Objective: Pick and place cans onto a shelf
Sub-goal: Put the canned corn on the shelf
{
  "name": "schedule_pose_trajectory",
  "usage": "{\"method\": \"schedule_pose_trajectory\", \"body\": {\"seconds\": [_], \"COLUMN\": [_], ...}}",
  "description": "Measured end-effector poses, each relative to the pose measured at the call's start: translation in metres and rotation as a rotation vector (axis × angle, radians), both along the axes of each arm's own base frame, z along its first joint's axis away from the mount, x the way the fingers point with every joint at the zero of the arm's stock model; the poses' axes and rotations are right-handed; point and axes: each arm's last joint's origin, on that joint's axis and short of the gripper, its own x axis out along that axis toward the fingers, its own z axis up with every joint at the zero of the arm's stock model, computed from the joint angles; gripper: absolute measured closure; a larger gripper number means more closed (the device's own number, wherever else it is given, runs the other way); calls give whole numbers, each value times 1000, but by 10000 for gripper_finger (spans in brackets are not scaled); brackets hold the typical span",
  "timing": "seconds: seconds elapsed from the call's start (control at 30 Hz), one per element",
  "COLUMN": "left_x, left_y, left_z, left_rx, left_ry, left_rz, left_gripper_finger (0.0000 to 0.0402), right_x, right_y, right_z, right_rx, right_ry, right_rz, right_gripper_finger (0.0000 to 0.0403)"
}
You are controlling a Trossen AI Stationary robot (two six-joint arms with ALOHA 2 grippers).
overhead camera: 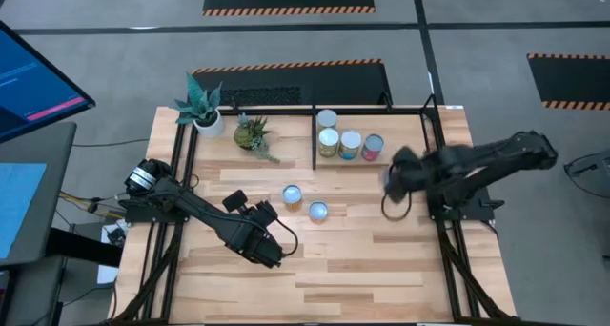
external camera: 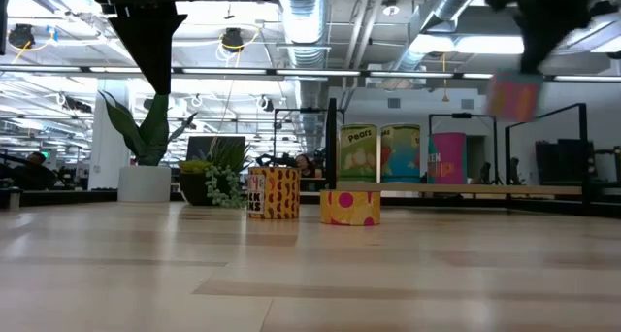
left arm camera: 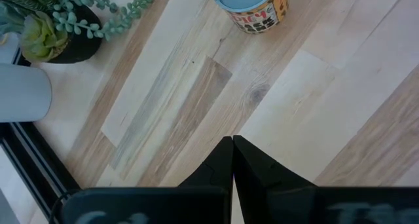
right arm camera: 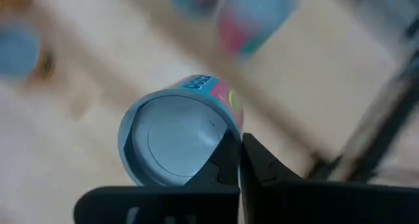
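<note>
My right gripper (overhead camera: 393,178) is shut on a can with a pale blue top and a pink and blue label (right arm camera: 177,142). It holds the can in the air near the shelf's front; the can shows blurred in the low view (external camera: 512,97). The shelf (overhead camera: 315,135) is a black-barred bay with several cans (overhead camera: 350,143) standing on its wood base. Two cans (overhead camera: 293,195) (overhead camera: 318,211) stand on the table. My left gripper (overhead camera: 250,210) is shut and empty above bare wood, left of those two cans. My right gripper has its two fingers, nearly together, at the edge of the can's top rim (right arm camera: 226,129). The fingers come from above, and the round top faces the wrist camera. The fingers hide how they grip the rim. The can hangs below the gripper, clear of the table.
Two potted plants (overhead camera: 208,116) (overhead camera: 253,133) stand at the back left, beside the shelf's left bar. Black frame bars run along both table sides (overhead camera: 443,240). Bare wood lies toward the near edge. A monitor (overhead camera: 38,78) stands off the table's left.
</note>
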Motion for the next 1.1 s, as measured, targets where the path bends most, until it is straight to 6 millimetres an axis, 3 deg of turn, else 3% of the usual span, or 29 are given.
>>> {"method": "schedule_pose_trajectory", "body": {"seconds": [0.13, 0.23, 0.47, 0.63, 0.83, 1.1], "left_x": [0, 0, 0, 1, 1, 1], "left_y": [0, 0, 1, 1, 0, 0], "left_z": [0, 0, 1, 1, 0, 0], "left_rx": [0, 3, 29, 26, 25, 12], "left_ry": [-1, -3, -17, -19, -22, -29], "left_rz": [1, 0, -4, -2, 2, 25], "left_gripper_finger": [402, 401, 401, 401, 401, 401], "right_x": [-2, -4, -6, 0, 20, 35], "right_y": [-27, -51, -116, -158, -204, -252], "right_z": [42, 61, 71, 58, 18, -29], "right_rx": [-203, -276, -288, -203, -90, 32], "right_ry": [-69, -75, -32, 39, 252, 313], "right_rz": [-73, -132, -177, -124, -33, -2], "right_gripper_finger": [399, 400, 400, 400, 400, 400]}}
